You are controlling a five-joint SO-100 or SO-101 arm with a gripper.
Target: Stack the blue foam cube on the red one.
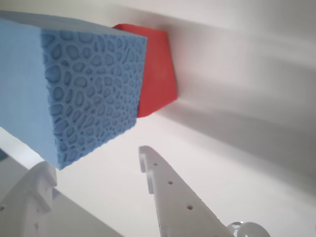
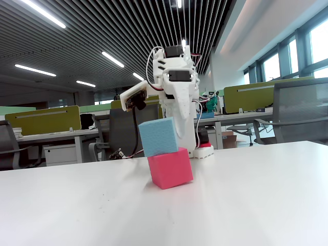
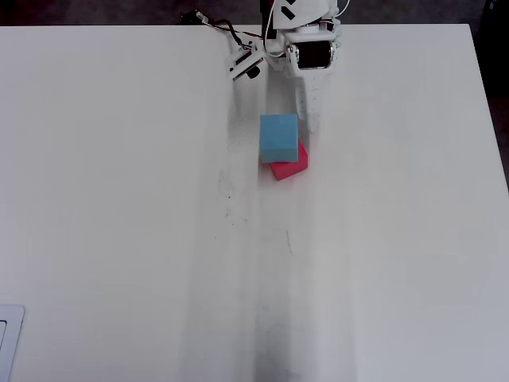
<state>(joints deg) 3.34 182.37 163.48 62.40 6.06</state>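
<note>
The blue foam cube sits on top of the red one, shifted a little to the left in the fixed view. In the overhead view the blue cube covers most of the red cube, whose lower right corner sticks out. My gripper hangs just behind and beside the blue cube, open and holding nothing. In the wrist view the blue cube fills the upper left, the red cube shows behind it, and my gripper has its white fingers spread below the cube.
The white table stretches wide around the stack. The arm's base stands at the table's far edge behind the cubes. Office desks and chairs lie beyond the table. A pale object corner shows at the lower left in the overhead view.
</note>
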